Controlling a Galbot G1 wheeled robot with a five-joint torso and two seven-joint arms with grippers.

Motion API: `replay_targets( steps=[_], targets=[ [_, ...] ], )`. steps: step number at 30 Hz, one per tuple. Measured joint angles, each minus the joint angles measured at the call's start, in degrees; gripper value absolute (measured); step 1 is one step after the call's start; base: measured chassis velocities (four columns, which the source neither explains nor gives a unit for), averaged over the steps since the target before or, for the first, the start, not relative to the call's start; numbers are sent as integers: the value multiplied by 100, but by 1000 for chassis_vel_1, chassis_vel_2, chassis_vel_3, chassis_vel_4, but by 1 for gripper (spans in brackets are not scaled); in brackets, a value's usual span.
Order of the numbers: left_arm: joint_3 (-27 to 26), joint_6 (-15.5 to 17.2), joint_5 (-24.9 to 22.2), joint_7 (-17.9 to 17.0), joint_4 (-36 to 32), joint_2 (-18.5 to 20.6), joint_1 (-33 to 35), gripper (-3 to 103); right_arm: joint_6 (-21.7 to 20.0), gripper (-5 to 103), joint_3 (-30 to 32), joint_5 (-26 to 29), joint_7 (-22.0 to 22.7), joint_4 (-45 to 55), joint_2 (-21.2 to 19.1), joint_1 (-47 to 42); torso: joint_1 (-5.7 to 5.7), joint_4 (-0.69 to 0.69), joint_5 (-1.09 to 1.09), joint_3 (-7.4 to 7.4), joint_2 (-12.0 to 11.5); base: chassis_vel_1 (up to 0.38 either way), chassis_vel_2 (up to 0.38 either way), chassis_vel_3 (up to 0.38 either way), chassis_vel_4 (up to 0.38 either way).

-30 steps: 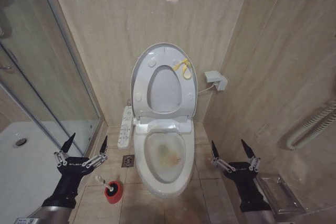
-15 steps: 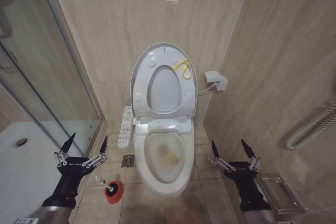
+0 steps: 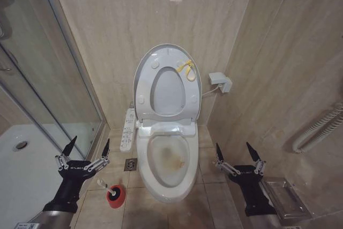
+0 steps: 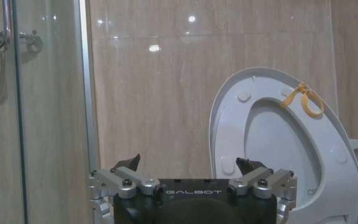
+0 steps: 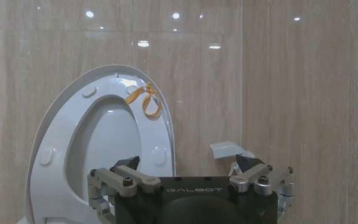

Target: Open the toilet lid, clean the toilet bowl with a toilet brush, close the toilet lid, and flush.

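Toilet lid (image 3: 147, 63) stands raised at centre frame above the stained toilet bowl (image 3: 169, 157); left gripper (image 3: 88, 148) and right gripper (image 3: 234, 151), jaws spread and empty, likely must next fetch the toilet brush (image 3: 109, 187) at lower left.

- We see the toilet bowl (image 3: 167, 159) in the middle of the floor, its back end toward the rear wall.
- The toilet lid (image 3: 167, 81) stands upright behind the bowl, leaning against that wall, with the seat ring (image 3: 161, 108) raised against it.
- A strap (image 3: 186, 69) hangs on the lid's upper right edge.
- The control panel (image 3: 128, 130) sits just left of the bowl's rear.
- The floor drain (image 3: 130, 164) lies left of the bowl.
- The toilet brush (image 3: 109, 186) stands in its holder cup (image 3: 115, 197), left of the bowl's front.
- The shower tray (image 3: 21, 175) lies far left, behind the glass door (image 3: 48, 79).
- A wall box (image 3: 221, 82) sits right of the lid.
- Our left gripper (image 3: 88, 144) hovers left of the bowl, above the brush; our right gripper (image 3: 236, 151) hovers right of it.
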Motion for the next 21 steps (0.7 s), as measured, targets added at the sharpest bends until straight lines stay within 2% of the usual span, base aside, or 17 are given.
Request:
replay_targets(
  steps=[21],
  targets=[
    [0,0,0,0,0,0,0,100,0,100,0,2,1,0,0,0,0,0,0,0,0,0,0,0,0]
  ],
)
